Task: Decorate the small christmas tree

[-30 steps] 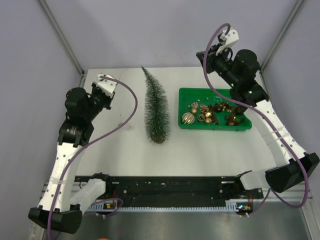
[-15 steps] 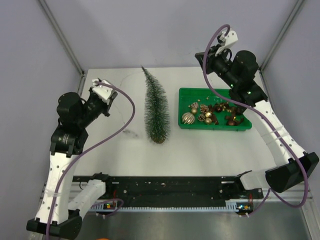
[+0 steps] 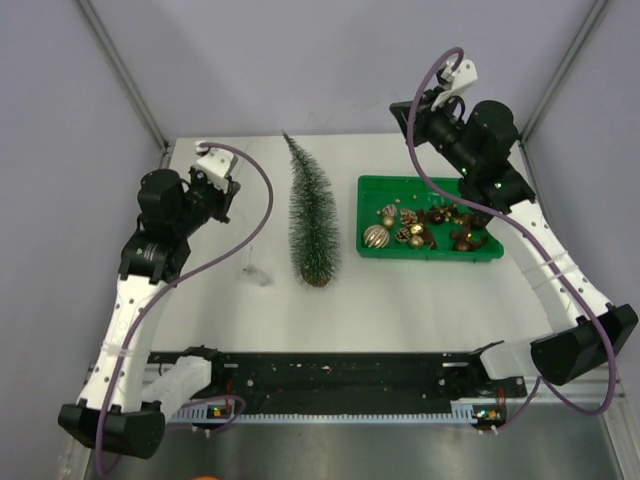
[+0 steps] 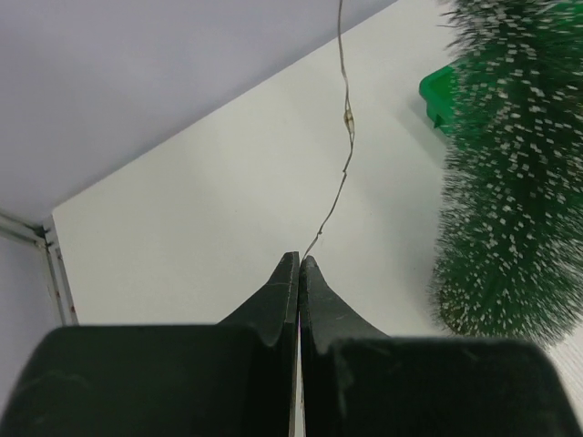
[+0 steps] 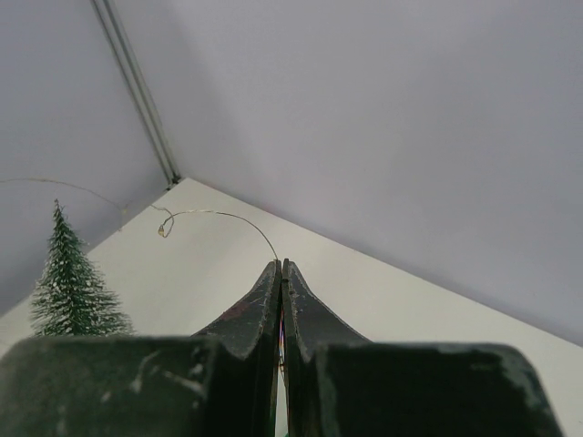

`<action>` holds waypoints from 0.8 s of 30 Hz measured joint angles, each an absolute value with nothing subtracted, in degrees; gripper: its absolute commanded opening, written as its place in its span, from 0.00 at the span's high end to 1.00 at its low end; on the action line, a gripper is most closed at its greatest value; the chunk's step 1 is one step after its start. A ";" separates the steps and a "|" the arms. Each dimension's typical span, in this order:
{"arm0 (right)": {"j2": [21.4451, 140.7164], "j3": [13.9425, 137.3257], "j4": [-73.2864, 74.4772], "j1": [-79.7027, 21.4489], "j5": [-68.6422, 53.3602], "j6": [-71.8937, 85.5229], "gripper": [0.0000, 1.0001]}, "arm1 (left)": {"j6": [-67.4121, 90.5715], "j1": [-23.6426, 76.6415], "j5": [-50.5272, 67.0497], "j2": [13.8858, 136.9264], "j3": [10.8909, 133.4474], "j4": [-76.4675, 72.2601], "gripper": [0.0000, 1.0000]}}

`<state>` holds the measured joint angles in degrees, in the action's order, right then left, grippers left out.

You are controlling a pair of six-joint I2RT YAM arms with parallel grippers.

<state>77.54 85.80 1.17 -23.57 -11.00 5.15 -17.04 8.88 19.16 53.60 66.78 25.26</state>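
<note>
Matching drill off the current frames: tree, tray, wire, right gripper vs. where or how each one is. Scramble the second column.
1. small christmas tree
2. green tray
3. thin wire
4. right gripper

A. holds ornaments, right of the tree
B. shut, beyond the tray's far edge
C. upright, in the middle of the table
D. pinched in closed fingertips

Pairs: 1-C, 2-A, 3-D, 4-B

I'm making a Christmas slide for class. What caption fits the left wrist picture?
The left jaws pinch a thin wire beside the small christmas tree.
</note>
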 measured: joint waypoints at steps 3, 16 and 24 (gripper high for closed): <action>77.58 85.78 0.60 -23.57 -10.85 5.15 1.00 | -14.92 8.88 16.56 58.67 66.63 23.09 1.00; 80.36 85.76 -1.69 -23.57 -10.66 5.34 1.00 | -10.85 8.88 14.00 72.88 68.60 18.11 1.00; 83.07 85.84 -2.70 -23.55 -10.68 6.09 1.00 | -9.52 8.88 14.04 75.90 71.99 15.35 1.00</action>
